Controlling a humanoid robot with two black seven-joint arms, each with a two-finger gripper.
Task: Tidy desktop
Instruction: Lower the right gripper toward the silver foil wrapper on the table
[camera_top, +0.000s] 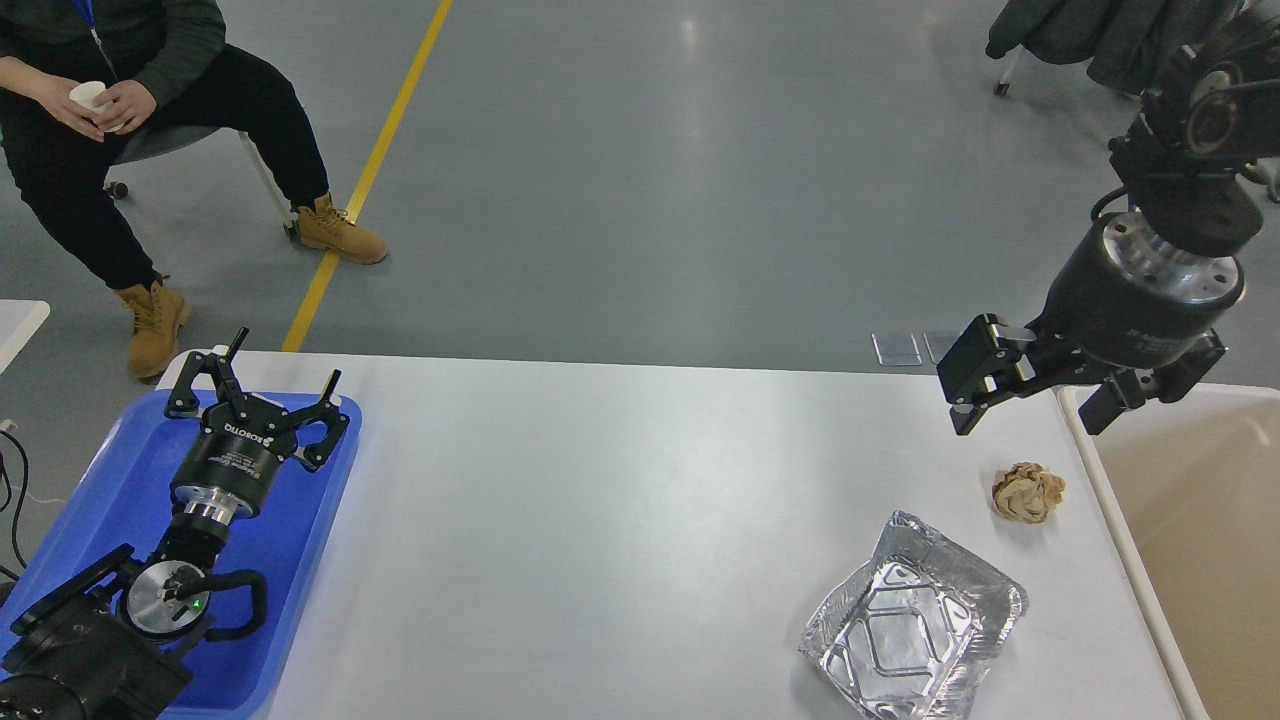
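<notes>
Currently tabletop spans view centre. Right pincer spread, empty, above paper wad; foil tray just beside. Left pincer spread over blue tray. Risks: wad light, may skid under off-centre pinch; foil crumples; bin rim may catch wrist.

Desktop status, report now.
Left tool open over blue tray. Right tool open, empty. Desktop holds foil container, crumpled paper.
</notes>
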